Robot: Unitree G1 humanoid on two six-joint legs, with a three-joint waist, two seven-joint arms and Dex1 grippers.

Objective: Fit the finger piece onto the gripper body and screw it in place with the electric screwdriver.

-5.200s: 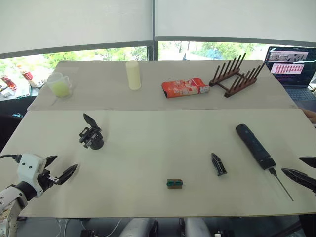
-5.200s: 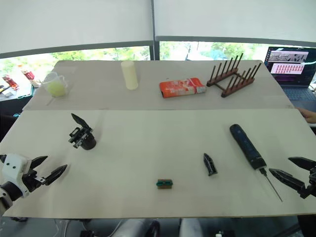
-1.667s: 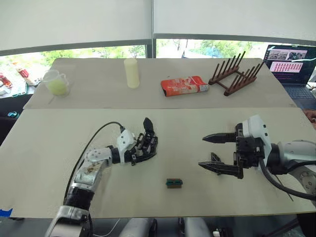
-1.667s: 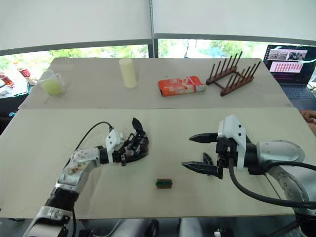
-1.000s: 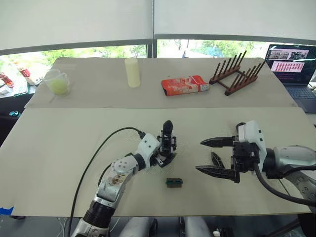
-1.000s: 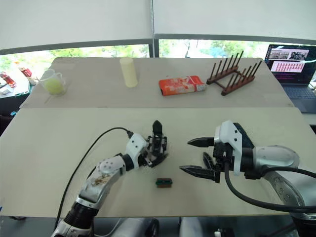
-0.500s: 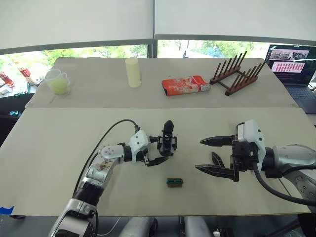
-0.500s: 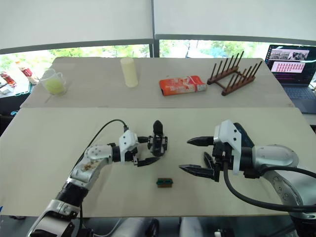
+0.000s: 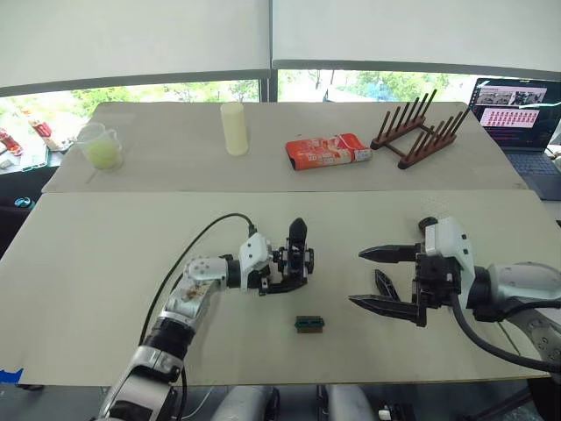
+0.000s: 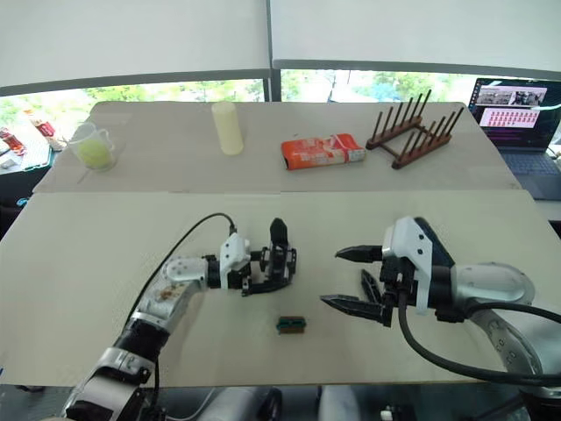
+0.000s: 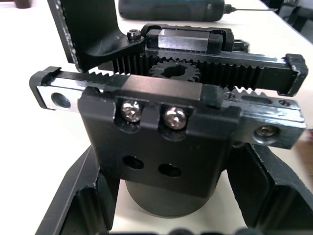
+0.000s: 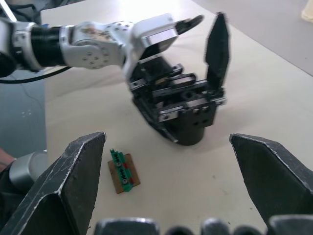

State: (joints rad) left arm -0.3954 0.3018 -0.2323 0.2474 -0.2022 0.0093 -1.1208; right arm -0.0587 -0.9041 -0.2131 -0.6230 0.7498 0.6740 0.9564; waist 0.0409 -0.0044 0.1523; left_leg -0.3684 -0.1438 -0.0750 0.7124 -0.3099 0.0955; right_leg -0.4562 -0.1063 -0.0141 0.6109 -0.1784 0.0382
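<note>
bright, even daylight comes from the windows (image 9: 175, 92) behind; shadows on the table (image 9: 105, 254) are faint. the wrist views blur at near range, with pale glare.

Two pale tables (image 9: 105, 263) stand end to end, the far table (image 9: 166, 167) under a wide window (image 9: 175, 92) — white blinds (image 9: 131, 39) drawn most of the way down, daylight and green trees showing in the strip below — bright, even light
</note>
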